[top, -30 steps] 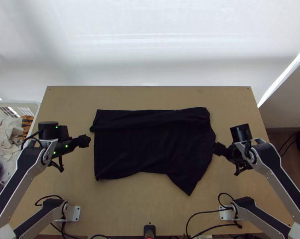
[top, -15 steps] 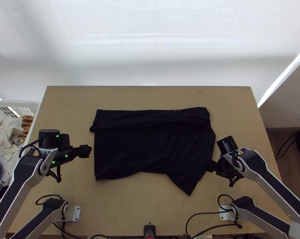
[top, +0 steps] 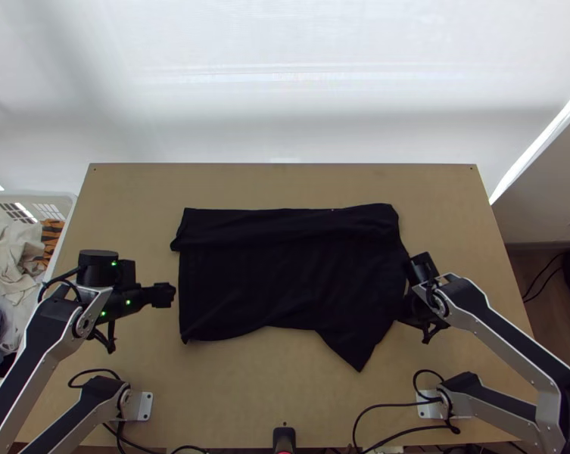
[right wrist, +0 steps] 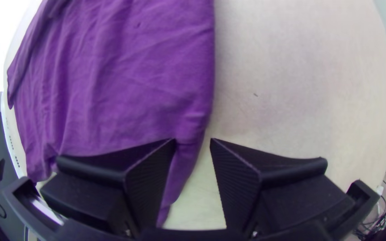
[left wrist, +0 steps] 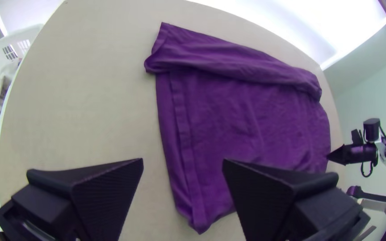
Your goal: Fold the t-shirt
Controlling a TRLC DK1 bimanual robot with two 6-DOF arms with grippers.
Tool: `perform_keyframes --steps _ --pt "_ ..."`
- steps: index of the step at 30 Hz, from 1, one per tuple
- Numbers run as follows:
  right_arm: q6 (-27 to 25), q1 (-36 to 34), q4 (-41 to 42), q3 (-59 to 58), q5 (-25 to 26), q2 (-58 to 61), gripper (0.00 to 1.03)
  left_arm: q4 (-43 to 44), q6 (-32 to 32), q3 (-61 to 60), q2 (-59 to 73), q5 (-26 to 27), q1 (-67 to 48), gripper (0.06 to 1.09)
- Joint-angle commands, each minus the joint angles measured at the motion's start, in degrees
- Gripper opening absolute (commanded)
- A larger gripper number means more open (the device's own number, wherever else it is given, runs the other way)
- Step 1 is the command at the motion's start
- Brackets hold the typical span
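The black t-shirt [top: 285, 280] lies spread on the table, a strip along its far edge folded over; one corner points toward the near edge. My left gripper [top: 171, 295] is just beside the shirt's left edge. In the left wrist view my left gripper [left wrist: 182, 165] is open, nothing between its fingers, and the shirt [left wrist: 255, 120] looks purple. At the shirt's right edge is my right gripper [top: 403, 306]. The right wrist view has my right gripper [right wrist: 193, 142] open, one finger over the shirt [right wrist: 126, 89], the other over bare wood.
A white basket [top: 57, 200] of clothes stands beyond the table's left edge. Black cables [top: 390, 405] run along the near edge by the right arm's base. Bare wood [top: 285, 185] stretches beyond the shirt's far edge.
My right gripper has come nearer the table's front edge and leftward, to the shirt's edge. My left gripper has shifted slightly toward the front. The shirt lies as before.
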Motion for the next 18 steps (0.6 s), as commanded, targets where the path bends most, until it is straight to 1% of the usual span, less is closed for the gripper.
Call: perform_keyframes --steps 1,2,4,5,7,9,10,11,12,14,15,16,18 --pt "0.5 0.0 0.5 -0.8 -0.3 1.6 0.41 -4.9 3.8 0.5 -0.9 -0.1 -2.1 0.93" --pt "0.5 0.0 0.5 -0.8 -0.3 1.8 0.37 -5.7 4.6 0.2 -1.2 -0.1 -2.3 0.93" --pt "0.4 -0.1 1.4 -0.9 -0.2 1.5 0.16 -7.9 5.9 -0.2 -1.7 0.0 -3.4 0.93" --pt "0.4 -0.5 2.1 -1.0 -0.2 1.1 0.08 -8.5 5.9 -0.3 -1.9 0.5 -4.2 0.93" --pt "0.4 -0.4 2.2 -1.1 -0.2 0.5 0.05 -10.9 5.7 -0.8 -2.3 4.4 -5.5 0.93" --pt "0.4 -0.5 2.2 -1.2 -0.2 0.2 0.03 -11.3 5.7 -2.8 -2.5 6.7 -5.6 0.93" --pt "0.4 -0.2 2.2 -1.4 -0.2 -0.3 0.03 -12.4 6.2 -4.1 -2.2 7.1 -5.9 0.93" --pt "0.4 -0.3 2.2 -1.5 -0.2 -0.7 0.03 -12.6 6.7 -5.2 -1.6 7.1 -6.9 0.92" --pt "0.4 -0.3 2.2 -1.6 -0.2 -1.1 0.03 -12.7 6.5 -5.1 -1.0 7.1 -7.4 0.87" --pt "0.4 -0.5 2.2 -1.8 -0.2 -2.0 0.03 -12.4 6.4 -4.8 -1.0 6.5 -8.3 0.76" --pt "0.4 -0.5 2.2 -1.8 -0.2 -2.3 0.03 -11.5 6.5 -4.7 -1.0 5.1 -8.6 0.70" --pt "0.5 -0.6 2.2 -1.9 -0.2 -2.4 0.03 -11.1 6.5 -4.9 -0.8 3.5 -8.7 0.69" --pt "0.4 -1.2 2.2 -2.0 -0.1 -2.5 0.03 -11.6 6.4 -4.2 1.0 2.6 -10.2 0.69"
